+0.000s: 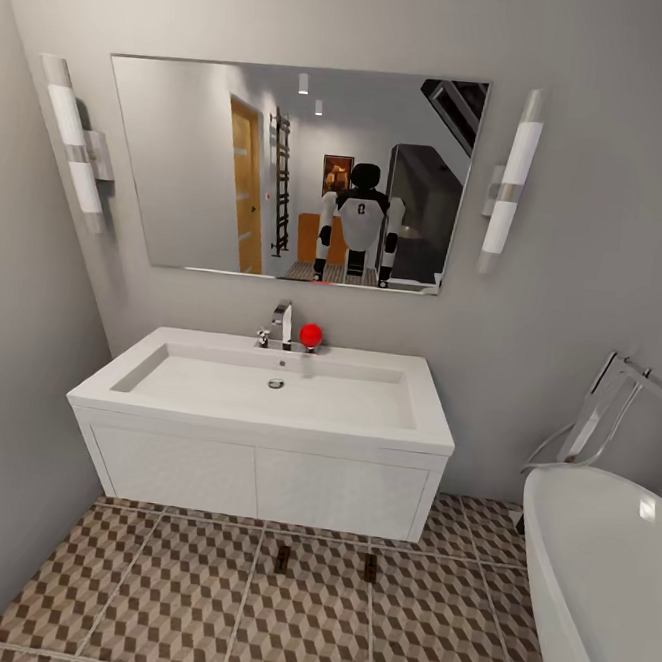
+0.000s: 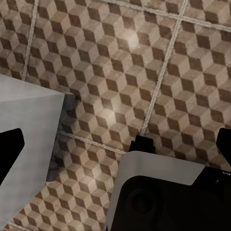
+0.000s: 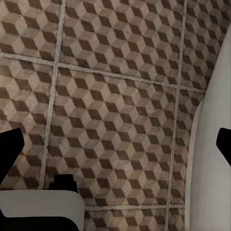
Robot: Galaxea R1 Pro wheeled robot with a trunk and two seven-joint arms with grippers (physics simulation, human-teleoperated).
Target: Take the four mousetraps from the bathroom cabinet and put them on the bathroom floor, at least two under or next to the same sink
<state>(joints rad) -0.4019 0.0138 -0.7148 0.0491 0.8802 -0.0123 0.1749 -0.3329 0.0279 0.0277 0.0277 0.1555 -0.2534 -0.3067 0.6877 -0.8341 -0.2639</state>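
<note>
Below both wrist cameras lies the bathroom floor [image 2: 120,62], its cube-patterned tiles crossed by pale grout lines. The left gripper [image 2: 118,144] hangs above it with dark fingertips spread wide at either edge, nothing between them; the right gripper [image 3: 118,144] hangs the same way, released and empty, a white curved surface [image 3: 211,159] beside it. Farther ahead, in the head view, two mousetraps [image 1: 282,558] lie on the tiles just in front of the white vanity [image 1: 258,480], under the sink [image 1: 266,386]. Behind the chrome tap [image 1: 281,325] and a red ball [image 1: 312,335], a mirror [image 1: 186,158] reflects the robot.
</note>
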